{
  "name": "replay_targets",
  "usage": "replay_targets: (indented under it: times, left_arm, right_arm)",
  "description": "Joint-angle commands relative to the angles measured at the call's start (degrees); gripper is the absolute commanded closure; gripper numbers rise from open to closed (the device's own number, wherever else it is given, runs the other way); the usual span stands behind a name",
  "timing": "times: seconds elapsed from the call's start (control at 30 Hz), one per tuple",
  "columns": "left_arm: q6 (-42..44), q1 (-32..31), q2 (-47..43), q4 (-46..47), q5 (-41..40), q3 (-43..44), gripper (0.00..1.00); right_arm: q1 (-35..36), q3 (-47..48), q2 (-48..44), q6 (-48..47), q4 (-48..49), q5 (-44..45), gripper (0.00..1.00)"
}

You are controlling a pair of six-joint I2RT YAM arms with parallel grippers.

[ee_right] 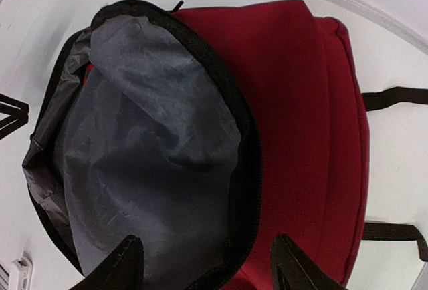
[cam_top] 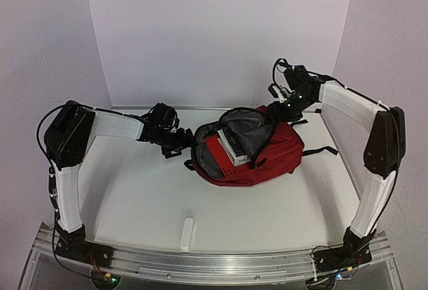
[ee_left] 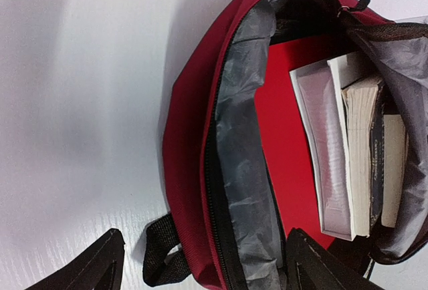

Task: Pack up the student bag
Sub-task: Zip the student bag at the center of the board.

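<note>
White table [cam_top: 134, 190] bearing the student bag [cam_top: 277, 156], open toward the left with red folder [ee_left: 281, 136] and books [ee_left: 361, 150] inside; left gripper [ee_left: 206, 236] and right gripper [ee_right: 206, 238] flank its mouth, jaws spread and empty; closing it probably calls for gripping the flap [ee_right: 154, 136].

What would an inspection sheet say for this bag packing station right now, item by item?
Surface: white table, no spills seen.
Job's things: student bag lies open, with a red folder and books inside.
Clutter: one small white oblong object near the front edge.
Grippers: left gripper open at the bag's mouth; right gripper open over the grey lining.
Cables: black cable loops off the right wrist.
Surroundings: white walls; aluminium rail in front.
</note>
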Motion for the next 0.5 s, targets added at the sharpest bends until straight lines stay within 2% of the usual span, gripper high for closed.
replay_targets:
  times: [0.0, 0.07, 0.13, 0.2, 0.33, 0.47]
  left_arm:
    - [0.90, 0.03, -0.13, 0.26, -1.02, 1.72, 0.17]
    - [0.55, 0.09, -0.44, 0.80, -0.99, 1.16, 0.17]
    - [0.35, 0.04, -0.65, 1.07, -0.86, 0.74, 0.18]
    - [0.00, 0.03, -1.02, 1.56, -0.71, 0.27, 0.18]
    - [-1.32, 0.03, -2.66, 3.67, -0.71, -1.74, 0.19]
    - [-2.55, 0.03, -4.61, 4.95, -1.04, -3.33, 0.19]
  right_arm:
    - [-0.49, 0.21, 2.45, 2.88, -0.78, -7.48, 0.46]
    - [-0.51, 0.66, 2.43, 3.59, -0.82, -11.15, 0.61]
    - [-0.52, 1.50, 1.62, 3.97, -0.65, -15.16, 0.82]
    - [0.05, 1.88, -0.13, 3.25, 0.01, -19.94, 0.97]
    - [5.63, 3.05, -2.26, -0.26, 0.97, -18.72, 1.00]
    - [11.64, 5.68, -0.01, -1.15, 1.56, -18.43, 1.00]
